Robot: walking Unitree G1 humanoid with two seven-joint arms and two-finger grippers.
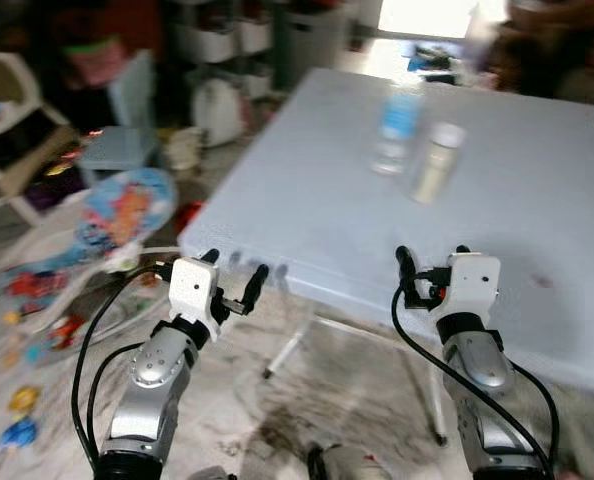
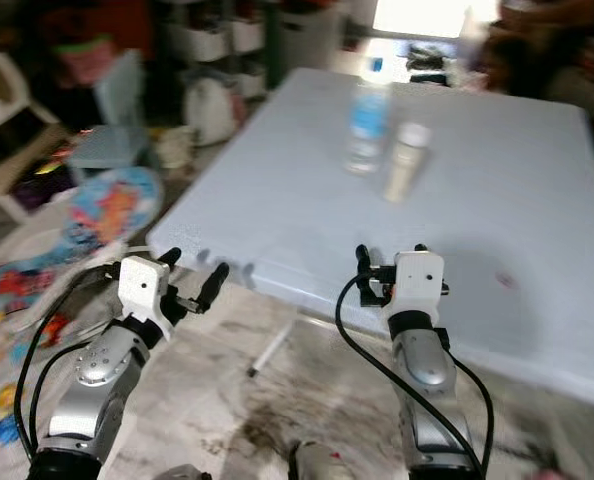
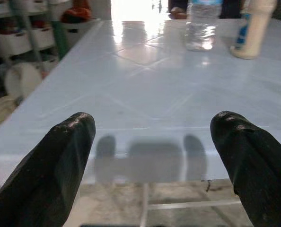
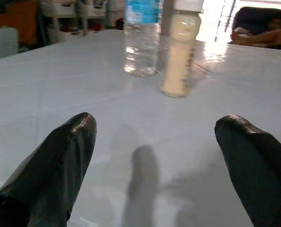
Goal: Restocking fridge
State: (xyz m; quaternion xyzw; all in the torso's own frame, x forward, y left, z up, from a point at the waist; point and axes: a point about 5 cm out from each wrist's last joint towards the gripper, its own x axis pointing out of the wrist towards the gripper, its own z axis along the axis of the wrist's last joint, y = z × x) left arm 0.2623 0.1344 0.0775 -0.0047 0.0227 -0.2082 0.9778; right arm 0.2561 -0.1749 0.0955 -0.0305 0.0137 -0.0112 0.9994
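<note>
A clear water bottle (image 1: 395, 128) with a blue label stands upright on the white table (image 1: 537, 190), and a cream-coloured bottle (image 1: 435, 161) with a white cap stands right beside it. Both are toward the table's far middle. My left gripper (image 1: 229, 272) is open at the table's near left edge, nothing between its fingers. Over the near part of the tabletop my right gripper (image 1: 432, 258) is also open and empty, well short of the bottles. In the right wrist view the water bottle (image 4: 141, 38) and cream bottle (image 4: 180, 49) stand ahead of the spread fingers (image 4: 50, 161).
Toys and a colourful mat (image 1: 107, 225) litter the floor at the left, with a blue stool (image 1: 117, 148) and white shelving bins (image 1: 217, 40) behind. White table legs (image 1: 287, 350) stand under the table. A person (image 4: 261, 33) sits beyond the far side.
</note>
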